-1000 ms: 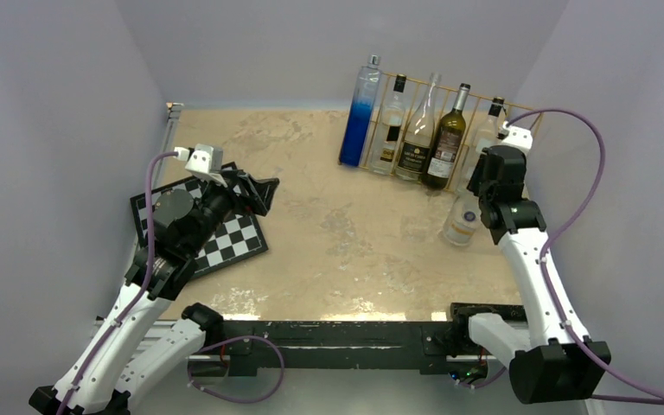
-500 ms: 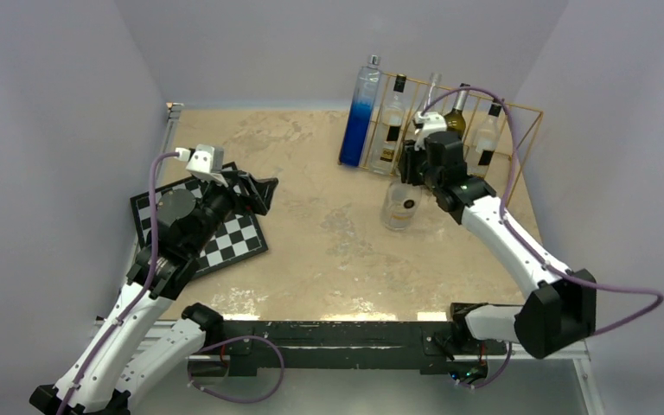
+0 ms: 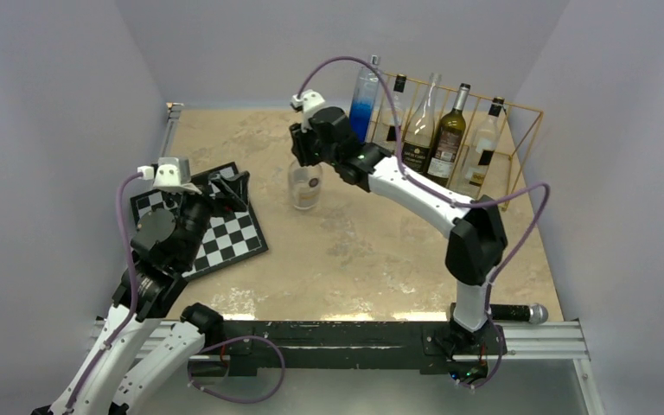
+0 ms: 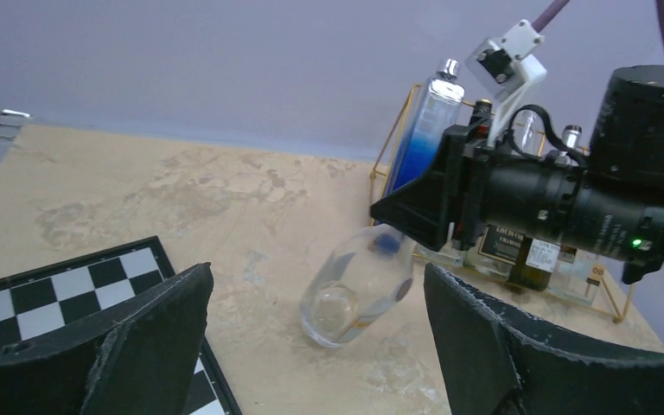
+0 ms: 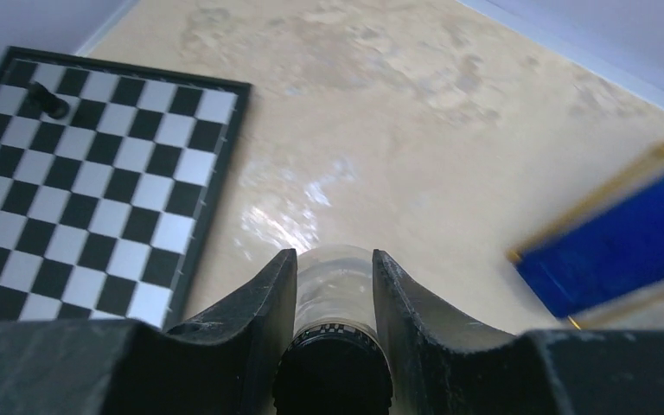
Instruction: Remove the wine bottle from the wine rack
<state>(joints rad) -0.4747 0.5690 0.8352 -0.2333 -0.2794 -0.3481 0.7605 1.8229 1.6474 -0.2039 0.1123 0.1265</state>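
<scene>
The wine bottle (image 3: 304,186), clear glass with a dark cap, hangs tilted over the middle of the table, its base (image 4: 346,307) close to the surface. My right gripper (image 3: 308,157) is shut on its neck, and in the right wrist view the glass (image 5: 333,277) fills the gap between the fingers (image 5: 259,303). The gold wire wine rack (image 3: 519,112) stands at the back right, well apart from the held bottle. My left gripper (image 3: 232,186) is open above the checkerboard, facing the bottle with nothing between its fingers (image 4: 138,320).
A tall blue bottle (image 3: 361,108), a dark green one (image 3: 446,138) and clear ones stand at the rack. The checkerboard (image 3: 225,238) lies at the left with a small black piece (image 5: 50,99) on it. Grey walls enclose the table.
My right arm has swung from the rack's right end across to the table's middle left, carrying the clear bottle. The left arm has shifted slightly; its gripper stays open.
</scene>
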